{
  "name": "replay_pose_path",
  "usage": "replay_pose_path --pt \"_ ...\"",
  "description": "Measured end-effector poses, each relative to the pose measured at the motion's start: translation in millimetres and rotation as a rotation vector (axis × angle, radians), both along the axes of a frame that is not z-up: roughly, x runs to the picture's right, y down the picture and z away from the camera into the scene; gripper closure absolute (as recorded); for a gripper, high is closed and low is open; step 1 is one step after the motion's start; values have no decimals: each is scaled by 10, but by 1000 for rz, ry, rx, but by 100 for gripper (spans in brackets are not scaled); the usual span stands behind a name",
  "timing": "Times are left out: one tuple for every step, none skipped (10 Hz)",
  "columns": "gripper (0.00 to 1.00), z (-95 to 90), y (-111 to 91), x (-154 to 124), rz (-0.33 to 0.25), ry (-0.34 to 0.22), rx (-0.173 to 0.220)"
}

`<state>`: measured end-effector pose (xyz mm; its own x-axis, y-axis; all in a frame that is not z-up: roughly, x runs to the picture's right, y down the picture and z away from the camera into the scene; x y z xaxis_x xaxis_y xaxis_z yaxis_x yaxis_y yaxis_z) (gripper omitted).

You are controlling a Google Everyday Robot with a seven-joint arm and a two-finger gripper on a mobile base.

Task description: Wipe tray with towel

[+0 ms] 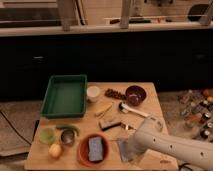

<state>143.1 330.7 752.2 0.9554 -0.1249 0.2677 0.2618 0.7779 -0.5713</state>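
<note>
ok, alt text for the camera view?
A white robot arm reaches in from the lower right, its pincer down at the grey towel near the front edge of the table. The green tray sits empty at the far left corner.

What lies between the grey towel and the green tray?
Camera view: a dark block and a yellow stick lie between towel and tray; gripper sits over the towel.

White, seemingly dotted arm (172,146); jaws indistinct
</note>
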Motion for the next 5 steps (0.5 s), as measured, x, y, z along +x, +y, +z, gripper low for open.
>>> replay_pose_path --pt "59 51 26 10 6 -2 -11" --pt "68 123 23 21 14 -2 -15" --pt "77 117 5 9 10 -6 -12" --pt "88 88 26 28 6 -4 -18" --pt "96 69 27 51 1 -1 -19"
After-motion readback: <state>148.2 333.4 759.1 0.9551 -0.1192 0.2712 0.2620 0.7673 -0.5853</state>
